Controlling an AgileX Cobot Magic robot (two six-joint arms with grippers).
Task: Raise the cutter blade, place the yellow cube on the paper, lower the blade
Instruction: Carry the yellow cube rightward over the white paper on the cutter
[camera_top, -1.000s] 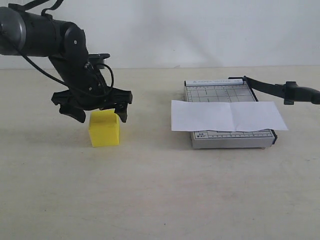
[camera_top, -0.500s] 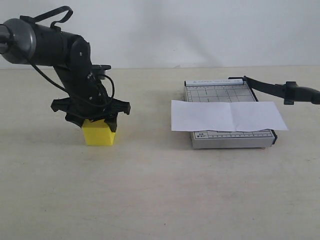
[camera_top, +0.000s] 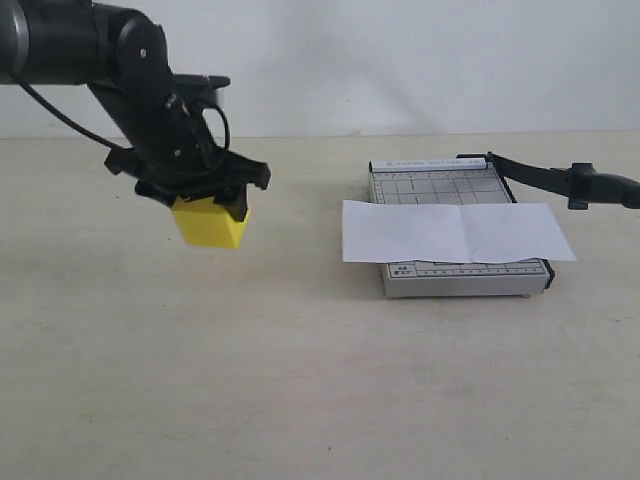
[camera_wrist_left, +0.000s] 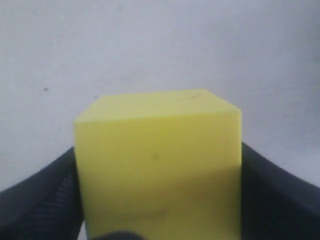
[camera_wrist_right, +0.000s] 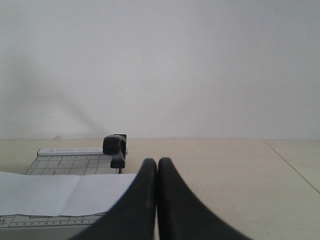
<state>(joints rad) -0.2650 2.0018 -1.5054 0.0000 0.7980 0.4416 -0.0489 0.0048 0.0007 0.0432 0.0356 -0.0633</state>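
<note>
Above table (camera_top: 320, 380), yellow cube (camera_top: 210, 224) in left jaws

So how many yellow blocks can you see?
1. The yellow cube is held in the left gripper, up off the table, left of the paper. No others show.

readable text: PAPER CUTTER | trimmer base (camera_top: 440, 187) | top strip (camera_top: 436, 164)
</note>
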